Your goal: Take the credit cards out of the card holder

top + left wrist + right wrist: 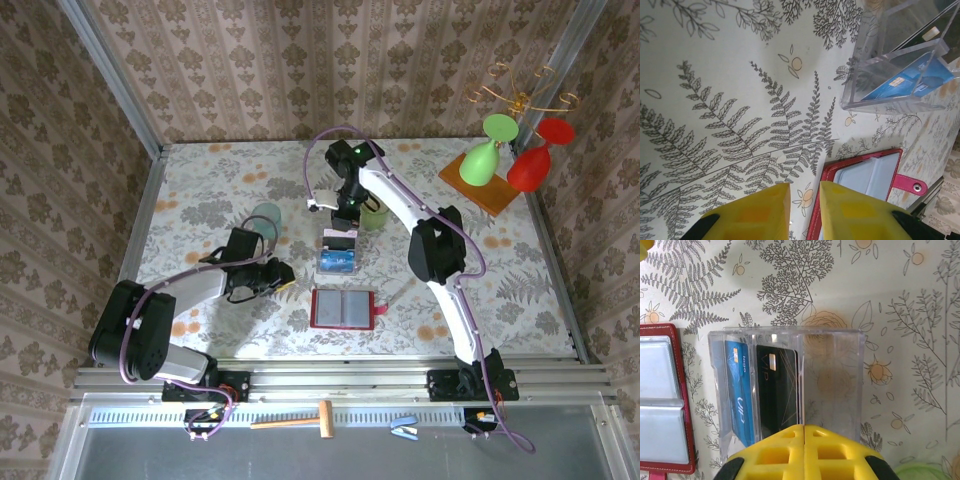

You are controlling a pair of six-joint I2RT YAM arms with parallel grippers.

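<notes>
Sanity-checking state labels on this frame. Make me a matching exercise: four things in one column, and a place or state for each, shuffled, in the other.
Things
1. bright blue plastic card
2. small red bifold wallet
3. left gripper
4. right gripper

Places or states
A. jaws shut
B. lying open on the floral table
C. standing in a slot of the clear plastic box
D. jaws apart, nothing between them

Pairs: 1-C, 2-B, 3-D, 4-A
</notes>
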